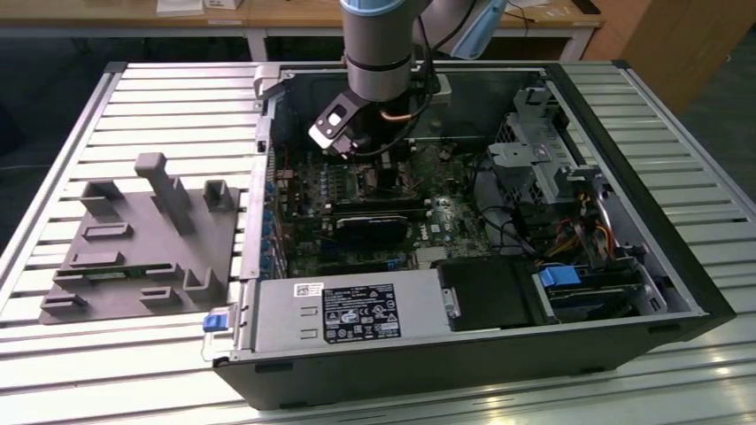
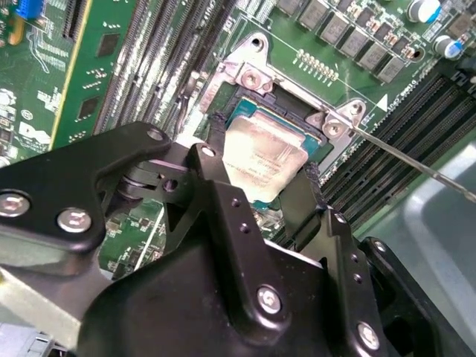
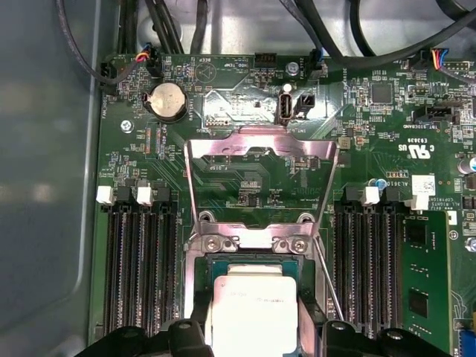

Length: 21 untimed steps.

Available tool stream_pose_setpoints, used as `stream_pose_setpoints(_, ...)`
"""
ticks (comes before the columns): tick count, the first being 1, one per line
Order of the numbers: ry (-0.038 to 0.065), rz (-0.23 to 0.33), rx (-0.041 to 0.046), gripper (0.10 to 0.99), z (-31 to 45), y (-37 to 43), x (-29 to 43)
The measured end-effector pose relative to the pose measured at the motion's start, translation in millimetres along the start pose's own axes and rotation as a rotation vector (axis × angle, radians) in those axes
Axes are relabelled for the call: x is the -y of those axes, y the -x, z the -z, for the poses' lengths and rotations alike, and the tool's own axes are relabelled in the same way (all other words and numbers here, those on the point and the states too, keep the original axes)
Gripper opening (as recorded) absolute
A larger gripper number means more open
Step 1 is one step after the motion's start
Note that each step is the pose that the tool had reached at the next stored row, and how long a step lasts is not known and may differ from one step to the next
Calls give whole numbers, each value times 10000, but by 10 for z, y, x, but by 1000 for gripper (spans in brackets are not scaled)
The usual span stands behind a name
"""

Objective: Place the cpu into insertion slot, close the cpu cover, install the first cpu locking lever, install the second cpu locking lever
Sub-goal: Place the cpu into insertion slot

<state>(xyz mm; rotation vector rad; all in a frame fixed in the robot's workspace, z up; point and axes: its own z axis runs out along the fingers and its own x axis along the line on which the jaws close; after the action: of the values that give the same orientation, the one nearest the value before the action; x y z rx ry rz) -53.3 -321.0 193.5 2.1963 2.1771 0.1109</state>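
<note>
My gripper [image 2: 260, 160] hangs inside the open computer case [image 1: 697, 292], low over the motherboard. In both wrist views its two black fingers [image 2: 212, 152] press on opposite edges of the cpu [image 3: 253, 309], a pale silvery-tan square chip. The cpu sits in or just over the insertion slot [image 2: 294, 111], slightly tilted; I cannot tell if it is fully seated. The cpu cover [image 3: 260, 149], a silver frame with a window, stands flipped open beyond the slot. A thin wire locking lever [image 3: 327, 279] sticks out beside the slot. In the exterior view the gripper [image 1: 372, 146] is near the board's back.
Long black memory slots [image 3: 137, 268] flank the socket on both sides. Cables [image 1: 508, 221], a drive cage [image 1: 537, 150] and the power supply [image 1: 354, 314] crowd the case. A grey fixture block [image 1: 136, 239] lies on the slatted table at the exterior view's left.
</note>
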Motion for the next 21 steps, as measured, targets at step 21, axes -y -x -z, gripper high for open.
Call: stream_pose_setpoints(21,2,0,1,612,162,-3,-14)
